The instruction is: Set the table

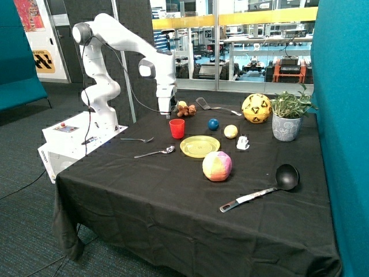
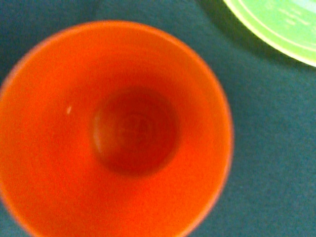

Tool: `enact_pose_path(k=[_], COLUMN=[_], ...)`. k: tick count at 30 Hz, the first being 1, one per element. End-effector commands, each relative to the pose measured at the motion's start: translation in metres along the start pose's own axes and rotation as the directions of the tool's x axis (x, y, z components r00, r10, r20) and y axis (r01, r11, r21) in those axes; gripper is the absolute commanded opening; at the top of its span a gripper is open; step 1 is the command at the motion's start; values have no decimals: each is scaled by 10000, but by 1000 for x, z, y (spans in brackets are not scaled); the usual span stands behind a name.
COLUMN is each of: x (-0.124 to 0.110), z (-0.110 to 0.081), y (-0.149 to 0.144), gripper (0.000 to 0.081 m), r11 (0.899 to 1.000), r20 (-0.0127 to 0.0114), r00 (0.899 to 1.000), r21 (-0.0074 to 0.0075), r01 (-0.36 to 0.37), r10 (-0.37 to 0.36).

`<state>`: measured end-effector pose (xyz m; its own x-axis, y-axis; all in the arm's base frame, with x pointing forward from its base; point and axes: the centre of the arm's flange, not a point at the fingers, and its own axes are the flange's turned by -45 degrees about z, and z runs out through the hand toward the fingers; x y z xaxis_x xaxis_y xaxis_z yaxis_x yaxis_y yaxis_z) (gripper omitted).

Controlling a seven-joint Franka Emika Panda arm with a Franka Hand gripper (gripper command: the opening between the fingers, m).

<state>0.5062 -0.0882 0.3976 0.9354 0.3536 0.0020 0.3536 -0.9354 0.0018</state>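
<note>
While the gripper (image 1: 168,114) is hovering just above the red cup (image 1: 177,128), at the plate's (image 1: 199,146) ten o'clock, I'm guessing placement; finger state unclear.

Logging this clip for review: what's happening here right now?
The robot's gripper hangs just above the red cup, which stands upright and empty on the black table beside the yellow plate. A spoon and fork lie near the plate. The cup is not lifted.
</note>
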Motion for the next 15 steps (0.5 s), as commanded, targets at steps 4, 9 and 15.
enact_pose_path(k=[4,9,15], x=[-3,2,8], z=[12,19,25], y=[21,26,29], gripper=[304,301,302], r11=[9994,9944,9829], r20=[20,18,17], r00=[9994,9944,9829], r21=[19,20,22], r01=[356,1059,1840], r10=[-356,-1059,-1840])
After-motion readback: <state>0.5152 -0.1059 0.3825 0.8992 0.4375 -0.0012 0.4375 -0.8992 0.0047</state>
